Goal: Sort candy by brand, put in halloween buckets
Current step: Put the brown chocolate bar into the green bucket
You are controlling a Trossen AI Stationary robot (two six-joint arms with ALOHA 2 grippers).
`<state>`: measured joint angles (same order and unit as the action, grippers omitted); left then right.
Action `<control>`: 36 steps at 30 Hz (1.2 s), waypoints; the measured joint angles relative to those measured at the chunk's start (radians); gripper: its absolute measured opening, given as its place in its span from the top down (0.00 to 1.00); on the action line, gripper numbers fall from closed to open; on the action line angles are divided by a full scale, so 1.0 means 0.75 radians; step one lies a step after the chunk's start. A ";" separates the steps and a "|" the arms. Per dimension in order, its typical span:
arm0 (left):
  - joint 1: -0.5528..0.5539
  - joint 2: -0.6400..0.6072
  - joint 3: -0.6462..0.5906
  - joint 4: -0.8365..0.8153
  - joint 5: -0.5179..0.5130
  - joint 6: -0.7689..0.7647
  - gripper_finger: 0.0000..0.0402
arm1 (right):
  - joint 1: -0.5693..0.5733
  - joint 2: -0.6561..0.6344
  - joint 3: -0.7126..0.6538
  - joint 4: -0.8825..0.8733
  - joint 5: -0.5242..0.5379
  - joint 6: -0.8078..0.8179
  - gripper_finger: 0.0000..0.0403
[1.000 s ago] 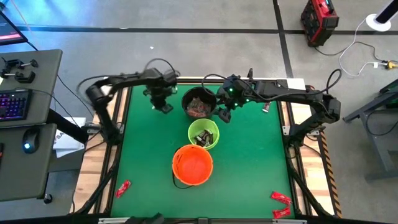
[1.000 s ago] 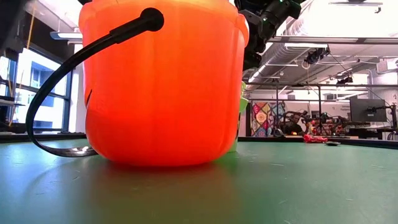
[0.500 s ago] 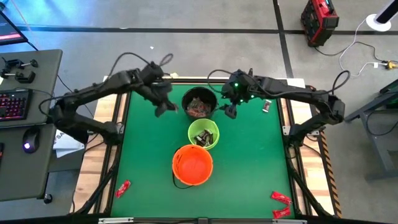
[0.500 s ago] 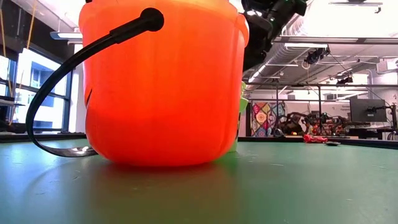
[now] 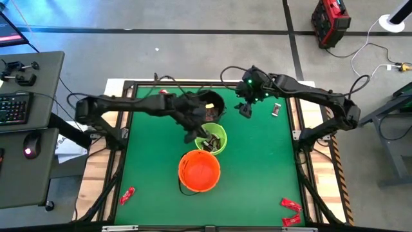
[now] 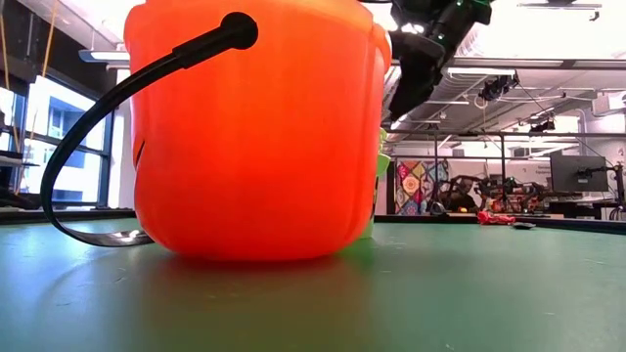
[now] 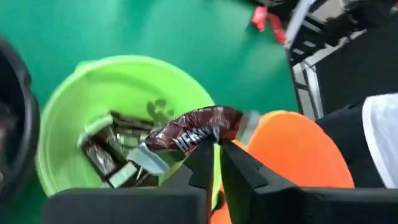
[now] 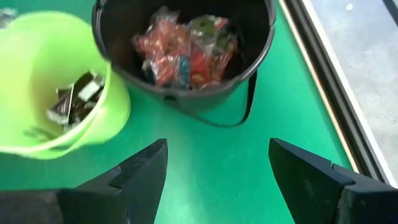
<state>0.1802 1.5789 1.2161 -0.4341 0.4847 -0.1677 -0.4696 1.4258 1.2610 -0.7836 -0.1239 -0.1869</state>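
step: left claw clamps brown candy over green bucket
next: just let go
right claw: spread wide, empty

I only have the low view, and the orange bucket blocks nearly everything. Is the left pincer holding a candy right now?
Observer: Yes, the left pincer is shut on a dark brown candy.
Operator: Where is it?
Observer: Above the lime green bucket, which holds dark-wrapped pieces.
Operator: And the right pincer?
Observer: The right pincer is open and empty, beside the black bucket.
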 joint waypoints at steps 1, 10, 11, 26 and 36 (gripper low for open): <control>0.000 0.025 0.000 0.008 0.001 -0.024 0.94 | 0.000 0.000 0.000 -0.015 0.000 -0.013 0.32; 0.016 0.069 0.000 0.047 0.017 -0.136 0.63 | -0.015 -0.001 0.001 -0.095 0.024 -0.005 0.32; 0.029 0.057 0.000 0.035 0.028 -0.148 0.60 | -0.024 -0.002 0.001 -0.118 0.043 0.033 0.32; 0.484 -0.319 0.002 -0.168 -0.211 0.063 0.42 | -0.542 -0.010 -0.493 -0.078 0.322 0.852 0.32; 0.658 -0.322 0.002 -0.165 -0.224 0.067 0.42 | -0.624 0.028 -0.540 -0.049 0.479 1.304 0.32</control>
<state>0.6735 1.3376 1.2179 -0.5579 0.3168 -0.1177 -0.9376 1.4467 0.8562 -0.8203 0.2354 0.7908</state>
